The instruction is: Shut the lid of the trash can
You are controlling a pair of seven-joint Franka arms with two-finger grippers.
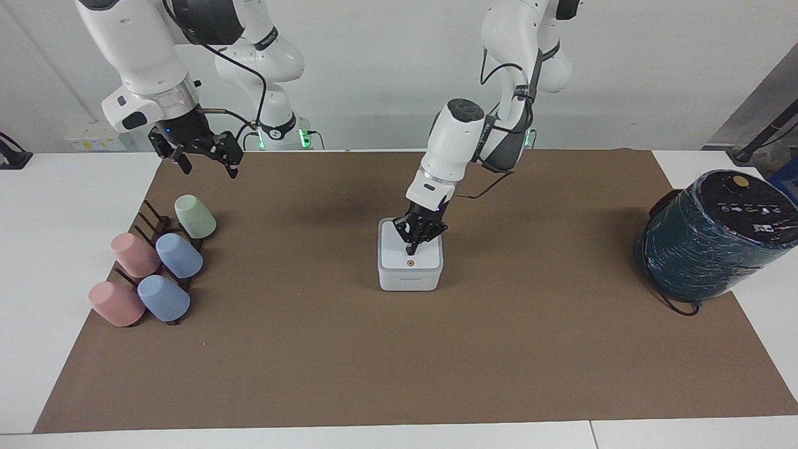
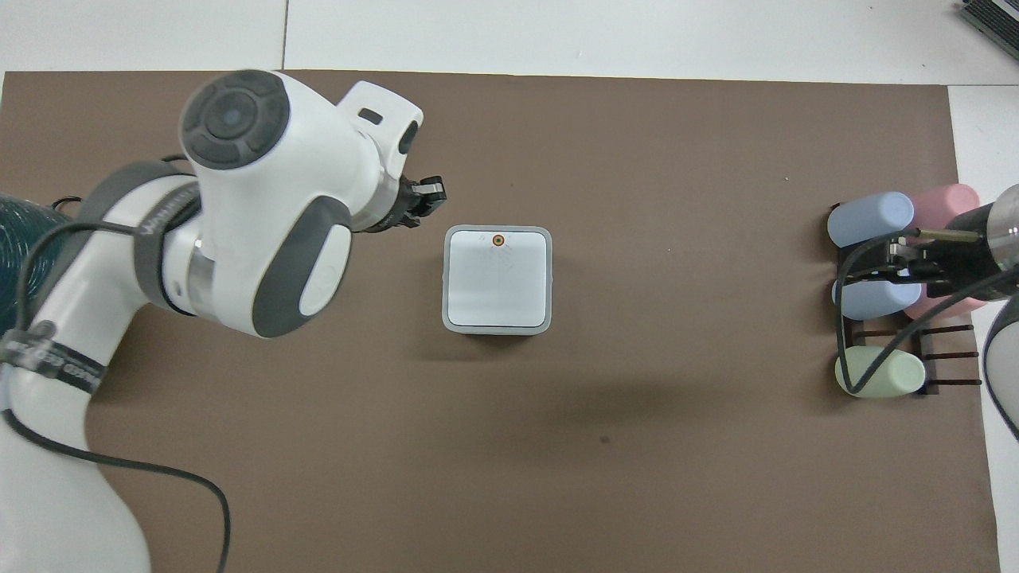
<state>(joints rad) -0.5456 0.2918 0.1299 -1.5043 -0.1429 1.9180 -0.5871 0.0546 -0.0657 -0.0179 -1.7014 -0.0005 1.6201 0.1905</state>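
Note:
The white trash can (image 1: 409, 282) stands mid-mat, and its lid (image 1: 397, 254) lies flat on it with the orange dot up. In the facing view my left gripper (image 1: 411, 251) is shut, its tip resting on the lid just nearer to the robots than the dot. In the overhead view the can (image 2: 497, 328) and lid (image 2: 497, 278) are uncovered. There the left gripper (image 2: 428, 193) is raised beside the can, toward the left arm's end. My right gripper (image 1: 204, 161) waits open in the air over the mat's edge by the cup rack.
A dark rack with several pastel cups (image 1: 179, 255) lies at the right arm's end and also shows in the overhead view (image 2: 872, 219). A large dark teal wrapped cylinder (image 1: 711, 240) with a cable stands at the left arm's end.

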